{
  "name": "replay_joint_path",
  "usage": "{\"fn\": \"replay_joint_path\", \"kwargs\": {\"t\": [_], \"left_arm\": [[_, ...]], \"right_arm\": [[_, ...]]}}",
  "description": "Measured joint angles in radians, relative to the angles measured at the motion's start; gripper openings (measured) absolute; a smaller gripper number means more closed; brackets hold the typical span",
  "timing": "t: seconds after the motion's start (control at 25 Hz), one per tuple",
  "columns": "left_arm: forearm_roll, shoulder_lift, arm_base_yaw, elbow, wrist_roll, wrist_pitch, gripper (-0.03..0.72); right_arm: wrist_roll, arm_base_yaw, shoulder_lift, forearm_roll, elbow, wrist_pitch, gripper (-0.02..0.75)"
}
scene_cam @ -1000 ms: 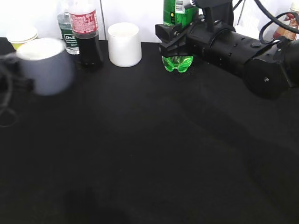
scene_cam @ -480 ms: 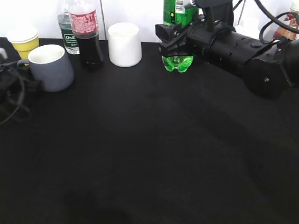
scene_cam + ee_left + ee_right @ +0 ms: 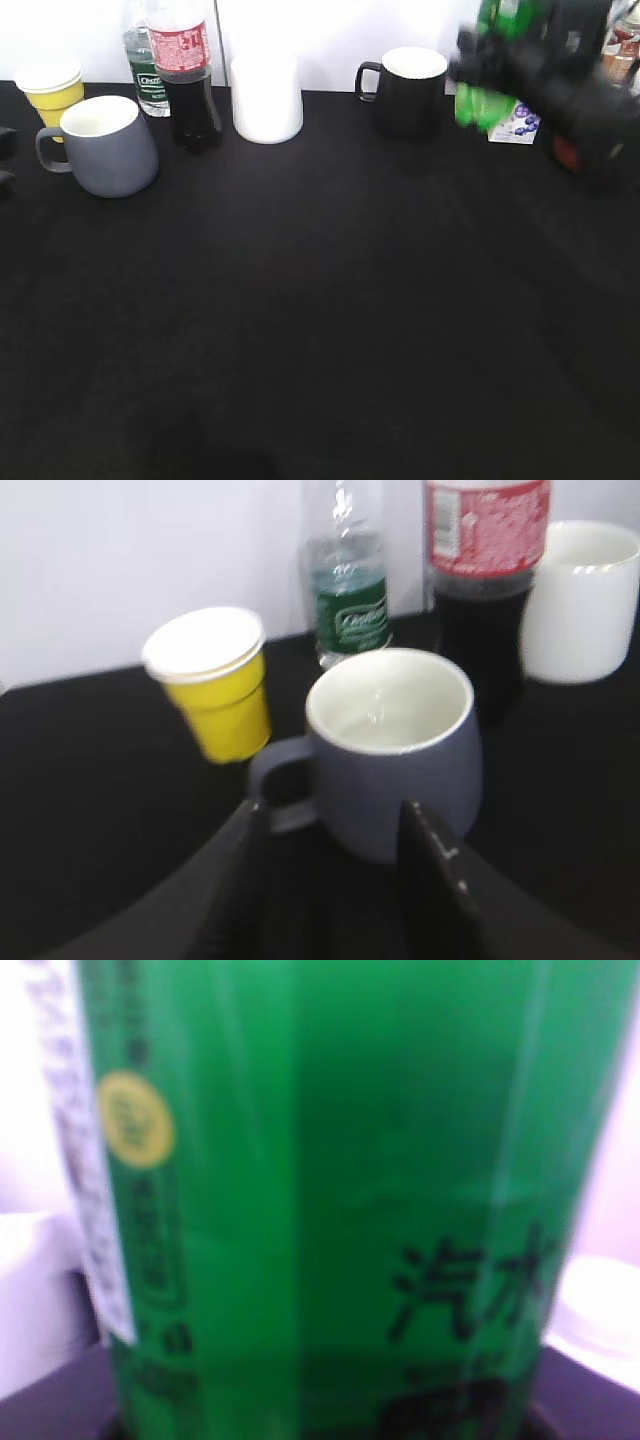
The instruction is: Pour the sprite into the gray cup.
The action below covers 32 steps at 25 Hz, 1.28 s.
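In the exterior view the gray cup (image 3: 101, 146), squat and rounded with a white inside, is seen upright at the far left of the black table (image 3: 320, 330), beside a yellow paper cup (image 3: 51, 88), a cola bottle (image 3: 186, 72), a white cup (image 3: 267, 96) and a black mug (image 3: 407, 90), while the sprite (image 3: 492, 85) is carried clear of the table, blurred, by the right gripper (image 3: 500, 62) at the upper right. In the left wrist view the left gripper (image 3: 330, 880) is shown with its fingers (image 3: 432, 865) spread apart just in front of the cup's loop handle, touching nothing. The right wrist view is filled by the translucent green bottle wall and its label; the grip on it cannot be made out.
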Motion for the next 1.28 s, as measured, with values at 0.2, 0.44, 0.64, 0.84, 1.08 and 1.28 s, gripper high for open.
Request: {"fn": "replay_joint_path", "kwargs": {"t": [0.2,0.44,0.64,0.84,1.08,1.28], "left_arm": [[-0.003,-0.117,-0.002,-0.047,-0.012,0.213,0.324],[-0.003,-0.124,-0.002,-0.047,-0.012,0.255,0.324],[-0.036,-0.145,-0.003,-0.047,-0.012,0.331,0.324],[-0.118,-0.148,-0.003,-0.102,-0.012,0.633,0.333],[-0.208,-0.150,-0.003,-0.327,-0.012,1.514,0.426],[-0.274,-0.477,-0.003,-0.332,-0.012,1.665,0.550]], "right_arm": [[-0.003,0.000,0.166,0.000,0.000,-0.129,0.416],[-0.005,0.000,0.206,0.001,0.000,-0.191,0.556],[-0.005,0.000,0.117,0.001,0.137,-0.202,0.607],[0.043,0.000,-0.195,-0.003,0.280,0.194,0.598],[0.044,0.000,-0.568,0.009,0.027,1.485,0.594],[0.043,0.000,-0.843,-0.007,0.023,1.704,0.594]]}}
